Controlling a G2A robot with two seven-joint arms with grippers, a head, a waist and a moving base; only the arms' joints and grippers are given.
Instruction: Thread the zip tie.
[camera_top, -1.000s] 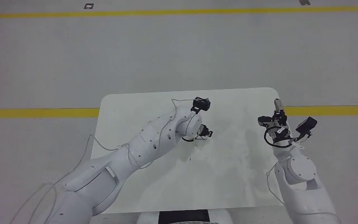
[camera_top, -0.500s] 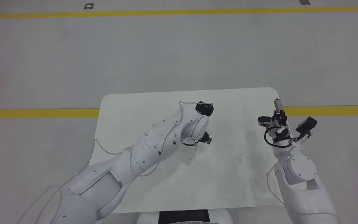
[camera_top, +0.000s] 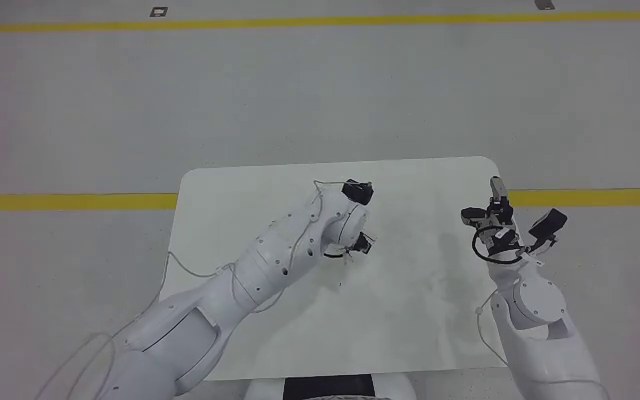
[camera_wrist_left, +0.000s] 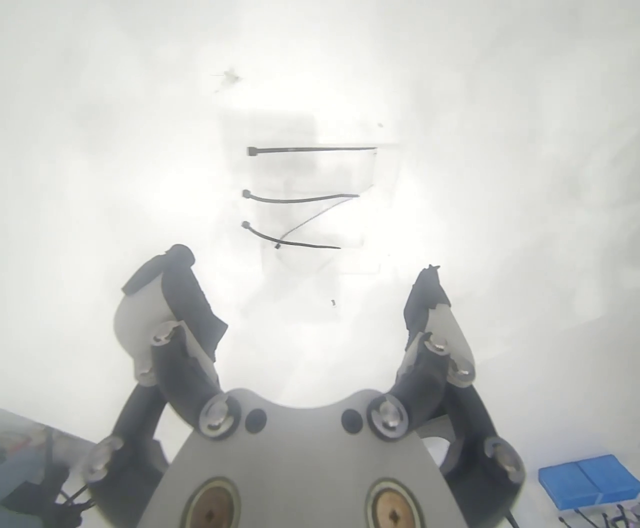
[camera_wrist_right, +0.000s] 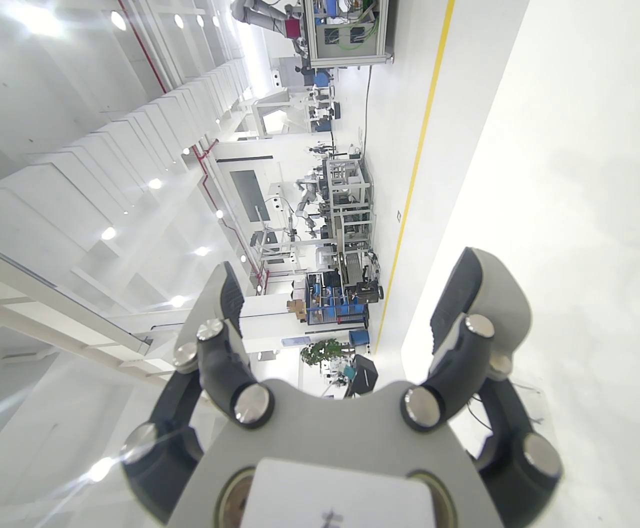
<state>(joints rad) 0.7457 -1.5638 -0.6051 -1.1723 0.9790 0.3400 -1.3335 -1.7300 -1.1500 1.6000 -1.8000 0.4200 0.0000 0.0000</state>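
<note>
While left gripper (camera_wrist_left: 302, 267) hangs over the table (camera_top: 430, 320) with jaws wide and empty, zip ties (camera_wrist_left: 310, 149) lie loose on it just ahead. Right gripper (camera_wrist_right: 347, 265) also spread, empty, at table's right edge.

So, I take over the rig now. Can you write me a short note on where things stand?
Left gripper: open, empty, above the table, just short of the zip ties.
Right gripper: open, empty, at the table's right edge, pointing out into the room.
Zip ties: loose on the table; one lies across another.
Done: nothing; none held, none threaded.
Left: pick one up and thread its tail through its head.
</note>
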